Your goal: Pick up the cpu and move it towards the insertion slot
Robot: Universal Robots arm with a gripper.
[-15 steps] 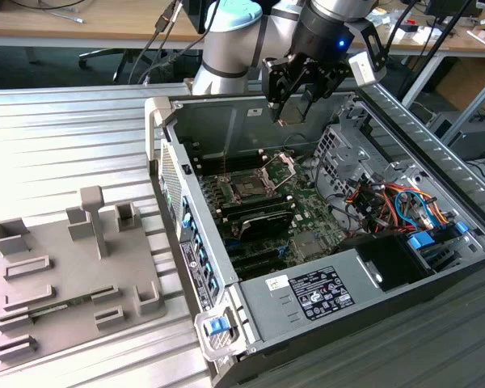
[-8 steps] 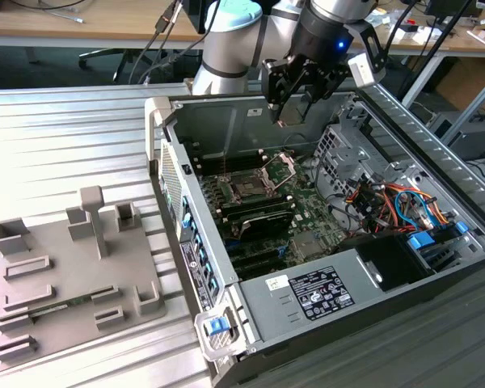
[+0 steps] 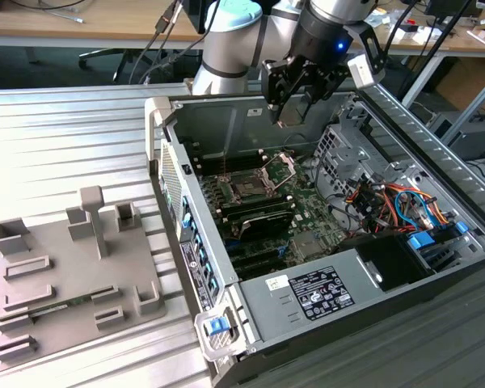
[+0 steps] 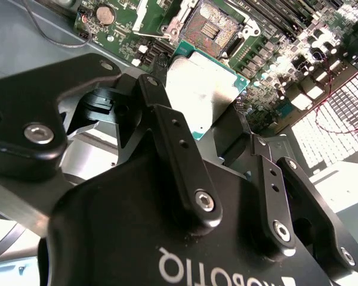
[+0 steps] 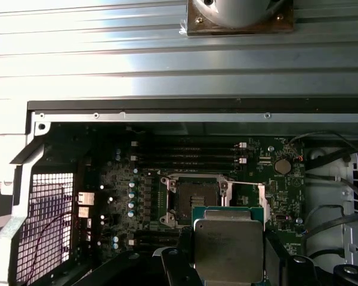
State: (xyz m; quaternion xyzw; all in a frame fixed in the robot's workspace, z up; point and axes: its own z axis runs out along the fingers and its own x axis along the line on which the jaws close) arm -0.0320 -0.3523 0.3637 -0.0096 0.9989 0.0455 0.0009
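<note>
Fingers (image 4: 173,149) of our gripper (image 4: 209,128) are closed on the cpu (image 4: 203,89), one on each side edge, so the flat chip sits tight between them and cannot slip. We hold it by the edges so its silver top stays bare. In the first wrist view the cpu (image 5: 228,247) hangs just in front of the insertion slot (image 5: 194,199), with air between the two.

Going from the exterior view's left to its right, we first see the gray holder tray (image 3: 65,275) lying on the ribbed metal desk (image 3: 65,129). It has little posts and pockets where parts can rest. Next comes the open computer case (image 3: 323,242), lying on its side so we can reach in from above. Inside it is the green board, and the insertion slot (image 3: 249,187) sits on that board with its metal bracket tipped up and open. That leaves the dark square hole free for the chip. Farther right are orange and blue cables (image 3: 404,202).

Our arm (image 3: 226,40) reaches over the back wall of the case. Its wrist points down, and the gripper (image 3: 295,101) hangs high over the board, above the slot and a bit toward the exterior view's right.
</note>
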